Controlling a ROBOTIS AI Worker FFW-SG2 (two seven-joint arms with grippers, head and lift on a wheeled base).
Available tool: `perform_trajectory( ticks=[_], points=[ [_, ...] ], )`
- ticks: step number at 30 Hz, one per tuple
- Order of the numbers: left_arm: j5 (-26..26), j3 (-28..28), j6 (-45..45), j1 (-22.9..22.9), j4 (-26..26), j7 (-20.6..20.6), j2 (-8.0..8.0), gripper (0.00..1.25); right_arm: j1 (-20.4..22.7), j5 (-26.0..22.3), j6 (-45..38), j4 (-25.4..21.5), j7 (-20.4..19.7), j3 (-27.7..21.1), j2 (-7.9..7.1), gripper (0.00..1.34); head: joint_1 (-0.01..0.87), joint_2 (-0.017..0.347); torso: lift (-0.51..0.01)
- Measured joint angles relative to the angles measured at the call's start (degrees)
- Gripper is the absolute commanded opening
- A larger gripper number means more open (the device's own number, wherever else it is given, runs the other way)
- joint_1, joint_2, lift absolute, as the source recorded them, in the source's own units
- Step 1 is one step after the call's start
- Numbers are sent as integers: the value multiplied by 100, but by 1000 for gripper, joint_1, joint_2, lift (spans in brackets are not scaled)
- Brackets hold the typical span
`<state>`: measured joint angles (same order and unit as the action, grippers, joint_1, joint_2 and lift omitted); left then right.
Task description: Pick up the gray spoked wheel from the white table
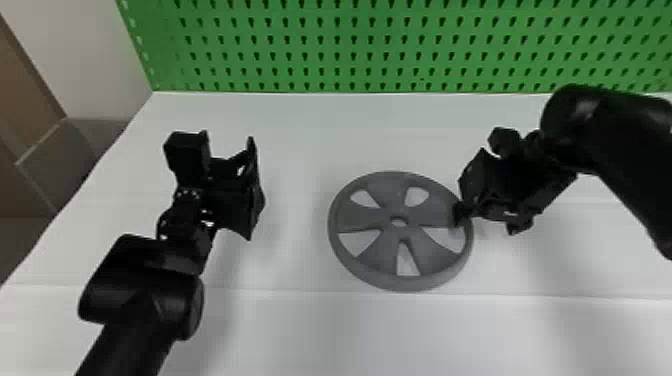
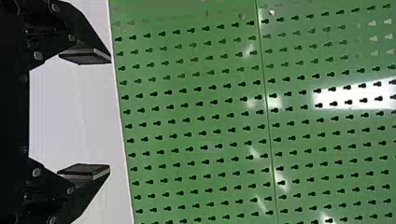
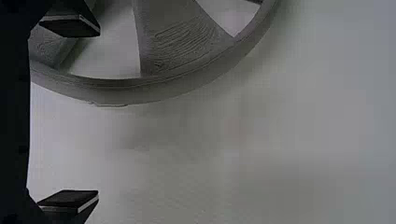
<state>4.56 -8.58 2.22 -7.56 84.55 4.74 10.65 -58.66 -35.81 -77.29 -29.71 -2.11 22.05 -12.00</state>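
The gray spoked wheel [image 1: 372, 215] lies flat on the white table [image 1: 300, 330]. At its right rim is my right gripper [image 1: 482, 225], open, one finger over the wheel and the other outside it. In the right wrist view the gray wheel [image 3: 177, 46] passes between the spread fingers of my right gripper [image 3: 70, 114], closer to one of them. Left of the wheel, apart from it, my left gripper [image 1: 252, 187] stands above the table. The left wrist view has my left gripper [image 2: 86, 112] open with nothing between its fingers.
A green perforated board [image 1: 350, 50] stands along the table's far edge. Beyond the table's left edge are a pale wall [image 1: 95, 55] and a brown surface [image 1: 25, 85].
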Motion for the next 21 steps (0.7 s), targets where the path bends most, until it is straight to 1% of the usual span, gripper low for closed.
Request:
perform_trajectory(
  ticks=[3, 8, 10, 15, 21],
  points=[
    [4, -82, -39, -40, 0, 35, 48, 825, -53, 45, 112, 290, 0, -126, 45, 1253, 779, 75, -95],
    [34, -206, -89, -93, 0, 94, 130, 825, -167, 329, 289, 662, -7, -401, 155, 1252, 779, 75, -95],
    [49, -257, -107, -113, 0, 129, 159, 825, -221, 383, 344, 779, -9, -410, 190, 1252, 779, 75, -95],
    [78, -344, -140, -137, 0, 188, 214, 825, -342, 363, 397, 951, -9, -187, 252, 1252, 779, 75, -95],
    [96, -393, -176, -146, 0, 215, 247, 827, -464, 88, 473, 1116, -22, 273, 319, 1249, 779, 75, -95]
  ],
)
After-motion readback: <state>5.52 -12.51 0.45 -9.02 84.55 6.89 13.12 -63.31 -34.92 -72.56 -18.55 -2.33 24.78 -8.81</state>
